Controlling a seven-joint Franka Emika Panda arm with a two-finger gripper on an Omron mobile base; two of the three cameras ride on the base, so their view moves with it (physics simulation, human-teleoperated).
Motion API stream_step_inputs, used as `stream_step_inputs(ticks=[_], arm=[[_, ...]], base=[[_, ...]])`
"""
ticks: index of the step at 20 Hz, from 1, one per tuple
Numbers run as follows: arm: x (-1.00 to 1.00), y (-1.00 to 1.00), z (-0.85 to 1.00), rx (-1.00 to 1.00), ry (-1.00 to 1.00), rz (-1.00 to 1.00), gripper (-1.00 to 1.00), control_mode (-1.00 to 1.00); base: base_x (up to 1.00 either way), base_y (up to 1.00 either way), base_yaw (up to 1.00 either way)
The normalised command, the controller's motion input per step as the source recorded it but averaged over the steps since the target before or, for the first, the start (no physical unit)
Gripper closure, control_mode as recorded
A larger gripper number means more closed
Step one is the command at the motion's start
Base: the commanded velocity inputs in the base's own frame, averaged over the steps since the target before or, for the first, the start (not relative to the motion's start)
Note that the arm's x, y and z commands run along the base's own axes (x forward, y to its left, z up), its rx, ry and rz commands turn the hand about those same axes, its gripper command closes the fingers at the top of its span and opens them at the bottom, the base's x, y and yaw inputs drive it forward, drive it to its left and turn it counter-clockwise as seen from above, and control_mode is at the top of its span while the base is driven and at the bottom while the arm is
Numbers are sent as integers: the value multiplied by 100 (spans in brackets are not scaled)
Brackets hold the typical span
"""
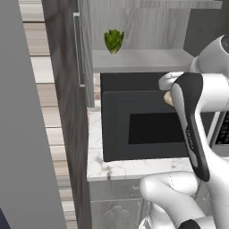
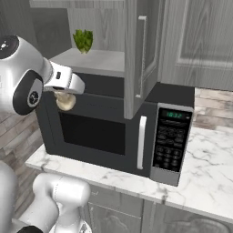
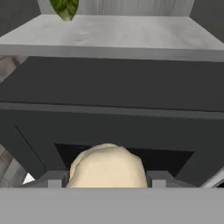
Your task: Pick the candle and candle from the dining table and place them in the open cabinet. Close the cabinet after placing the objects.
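The grey wood-grain cabinet [image 2: 136,54] hangs on the wall with its doors swung open, one door edge-on in the right base view and the other [image 1: 67,112] reaching down the left side of the left base view. Inside, its pale grey shelf [image 1: 147,60] is bare but for a small leafy green vegetable [image 1: 114,41] standing near the back left. Directly under the shelf sits the black microwave [image 2: 113,132], its door shut, resting on the white marble bench [image 2: 200,177].

The claw [image 3: 107,180] hangs in front of the microwave's upper edge, below the level of the shelf. Its jaws stand wide apart, clamped on the cream candle [image 3: 107,170], which bulges between the two dark fingertips [image 3: 52,179] in the hand view and shows as a pale lump under the wrist in the right base view [image 2: 65,101]. I cannot tell which way its long axis lies, since only a rounded end shows.

What matters for the placing is that the shelf lies above and ahead of the claw, beyond the microwave's top. By my reading, the candle must rise clear of the shelf's front lip before going forward; a straight push would meet the microwave. The open stretch of shelf to the right of the vegetable looks the safer landing spot.
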Motion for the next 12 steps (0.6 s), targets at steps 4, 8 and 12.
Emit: stream_step_inputs(ticks=[4,8,12], arm=[[28,0,11,0,-10,0,100,-100],[25,0,18,0,-7,0,100,-100],[13,0,27,0,-2,0,100,-100]], base=[[0,0,0],[0,0,0],[0,0,0]])
